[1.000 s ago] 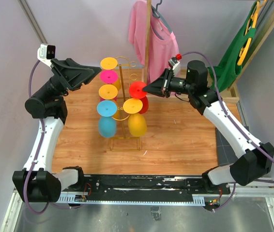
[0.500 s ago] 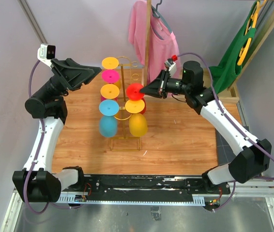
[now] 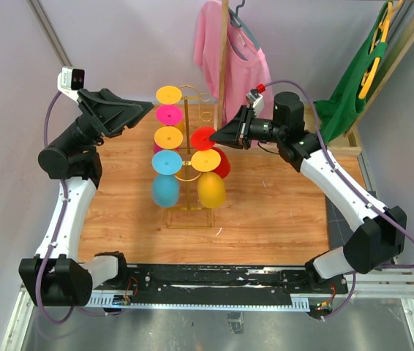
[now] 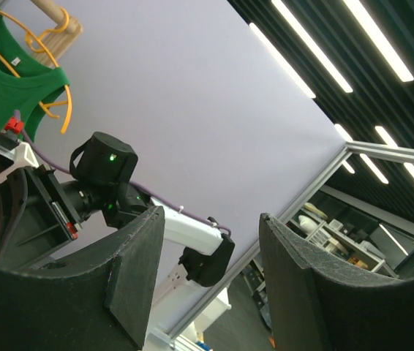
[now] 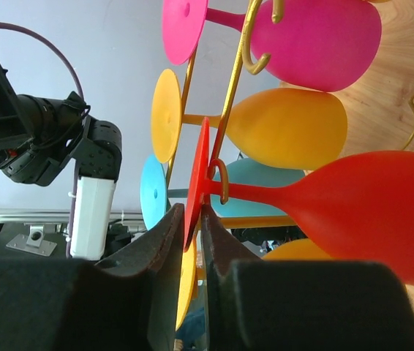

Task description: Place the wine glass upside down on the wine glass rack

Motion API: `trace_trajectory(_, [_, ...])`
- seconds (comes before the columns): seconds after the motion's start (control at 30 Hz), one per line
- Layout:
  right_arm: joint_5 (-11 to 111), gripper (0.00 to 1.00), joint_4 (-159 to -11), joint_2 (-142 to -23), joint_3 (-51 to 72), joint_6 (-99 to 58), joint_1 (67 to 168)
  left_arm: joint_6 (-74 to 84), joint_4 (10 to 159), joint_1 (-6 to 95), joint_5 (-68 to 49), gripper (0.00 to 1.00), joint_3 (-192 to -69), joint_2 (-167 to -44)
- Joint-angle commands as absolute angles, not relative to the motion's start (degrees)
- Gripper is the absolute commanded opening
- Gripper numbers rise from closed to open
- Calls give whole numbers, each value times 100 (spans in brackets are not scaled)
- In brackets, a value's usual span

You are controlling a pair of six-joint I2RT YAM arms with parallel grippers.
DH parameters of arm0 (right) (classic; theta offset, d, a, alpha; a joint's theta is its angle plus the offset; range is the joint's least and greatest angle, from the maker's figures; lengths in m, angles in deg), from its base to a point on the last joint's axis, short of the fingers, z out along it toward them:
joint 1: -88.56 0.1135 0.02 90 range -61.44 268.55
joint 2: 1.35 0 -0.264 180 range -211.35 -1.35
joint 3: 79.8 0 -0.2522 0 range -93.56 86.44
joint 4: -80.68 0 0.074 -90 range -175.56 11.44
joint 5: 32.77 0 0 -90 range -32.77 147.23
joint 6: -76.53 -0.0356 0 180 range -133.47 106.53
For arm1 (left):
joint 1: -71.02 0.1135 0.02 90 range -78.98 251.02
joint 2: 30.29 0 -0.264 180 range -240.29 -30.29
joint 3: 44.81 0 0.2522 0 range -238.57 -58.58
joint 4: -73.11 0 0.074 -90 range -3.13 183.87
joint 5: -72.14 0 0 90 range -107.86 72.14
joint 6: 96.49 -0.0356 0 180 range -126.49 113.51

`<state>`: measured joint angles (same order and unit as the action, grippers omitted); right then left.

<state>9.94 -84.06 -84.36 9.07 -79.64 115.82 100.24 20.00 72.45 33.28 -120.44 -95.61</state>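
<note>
The red wine glass (image 3: 205,137) hangs upside down on the gold wire wine glass rack (image 3: 189,217), its bowl (image 5: 368,212) low and its stem through a ring loop (image 5: 221,183). My right gripper (image 3: 218,136) is at the glass's flat foot. In the right wrist view the foot's edge stands between the fingertips of my right gripper (image 5: 192,212). The jaws are only narrowly parted, with thin slivers of gap beside the foot. My left gripper (image 3: 148,108) hovers left of the rack top, open and empty, and in the left wrist view my left gripper (image 4: 213,234) points at the wall.
Several other glasses hang on the rack: pink (image 3: 168,114), orange (image 3: 167,137), blue (image 3: 164,190) and yellow (image 3: 212,189). Behind it a wooden clothes stand (image 3: 224,80) carries a pink shirt (image 3: 211,51). A green shirt (image 3: 353,88) hangs at the right wall.
My right gripper lowered the red glass slightly on the rack, and its jaws have just loosened slightly. The left arm has not moved.
</note>
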Motion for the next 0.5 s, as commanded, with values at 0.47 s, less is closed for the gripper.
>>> trace_trajectory(0.47, [1120,40,-7803,-8175,671,-7250,11636,9935,1920,7277,3415,59,-11983,-9418])
